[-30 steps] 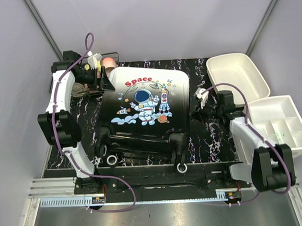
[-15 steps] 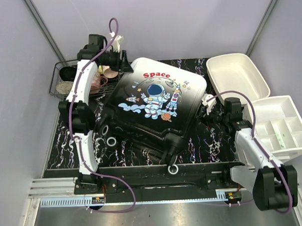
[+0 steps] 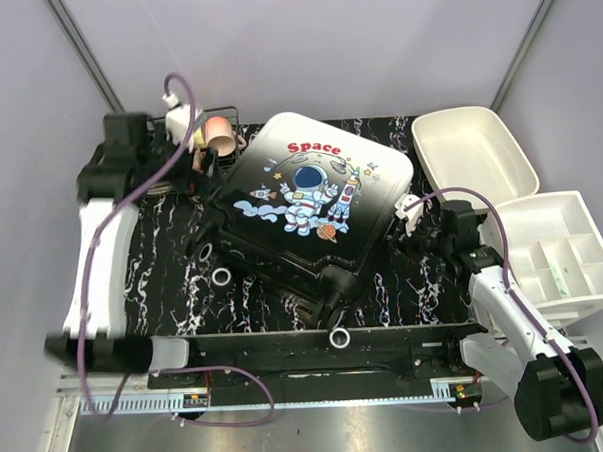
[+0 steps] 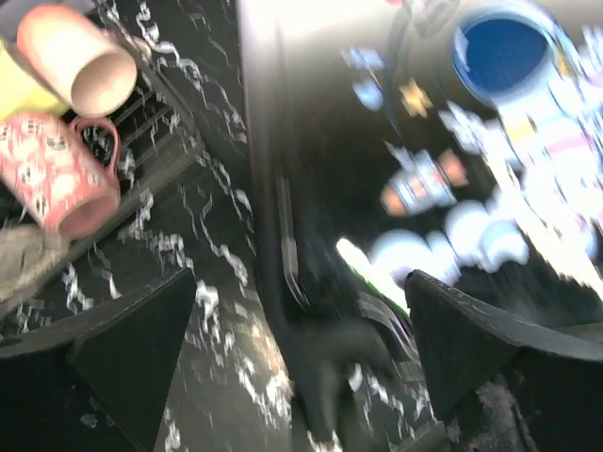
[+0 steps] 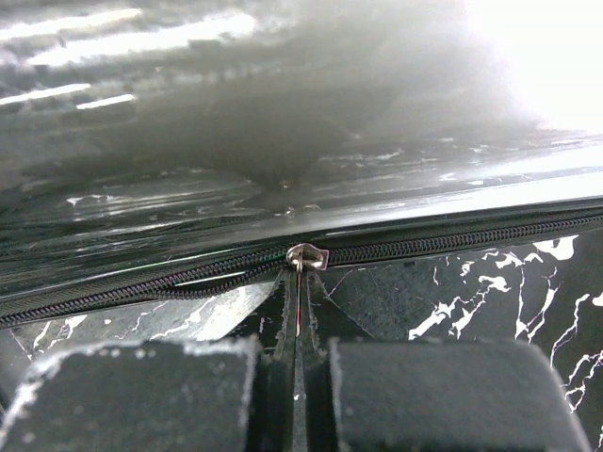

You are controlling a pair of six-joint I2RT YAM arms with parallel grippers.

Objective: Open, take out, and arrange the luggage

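Right gripper (image 5: 297, 363) was clenched on the zipper pull (image 5: 306, 256): the tab ran straight down between my pads, slider seated on the zipper track (image 5: 452, 240) across mid-frame of the right wrist view. In the top view that gripper (image 3: 406, 209) sat tight against the suitcase's right-hand edge. Couldn't tell how much of the zip was undone; the stretch in view looked parted just left of the slider and closed on the right.

Left gripper (image 4: 301, 344) was released, jaws wide with nothing between them, hanging above the suitcase's dark side edge. Left wrist view was blurred. In the top view it (image 3: 200, 158) was at upper left, just beside the wire basket (image 3: 163, 189), with a pink cup (image 4: 71, 58) and a red patterned mug (image 4: 57, 184) in it.

Suitcase (image 3: 310, 201) lay print-up and closed in the centre of the marble-print mat (image 3: 164, 282), turned diagonally, wheels (image 3: 222, 278) toward the lower left. White bin (image 3: 474, 153) and divided bin (image 3: 583, 264) stood at right, apart from it.

Handling, my judgement: hard shell, stiff, glossy, so slippery; far too wide for my jaws. Bulky, probably heavy for one arm, and it likely pivots on the mat when the zip is dragged. Real holds are the small ones: the pull tab for unzipping, then the shell rim or a handle for lifting the lid. The free arm should brace the shell during the pull.
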